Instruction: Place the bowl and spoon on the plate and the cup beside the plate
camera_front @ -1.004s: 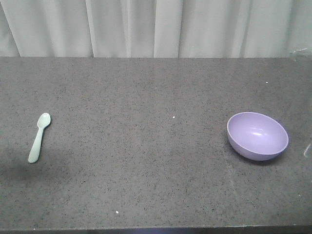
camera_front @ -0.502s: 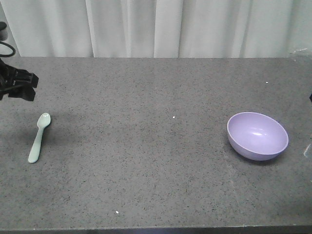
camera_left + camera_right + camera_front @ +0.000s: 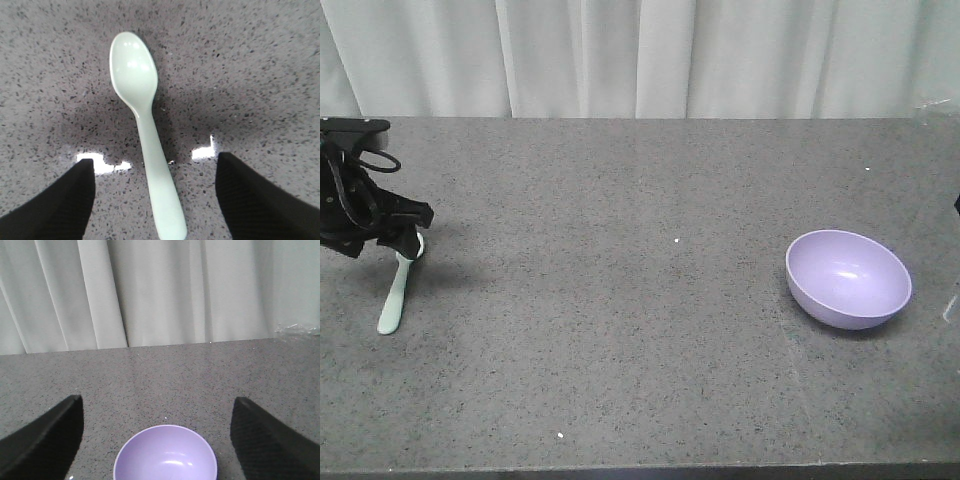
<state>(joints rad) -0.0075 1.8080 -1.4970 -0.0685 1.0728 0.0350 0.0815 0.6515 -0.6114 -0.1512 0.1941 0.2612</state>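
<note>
Inside spread left pincer [image 3: 155, 161], spoon [image 3: 142, 120] lengthwise (scoop pointing away)

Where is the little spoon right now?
In the front view the spoon lies flat on the grey table's far left, under the open left claw, far across from the purple bowl on the right.
</note>
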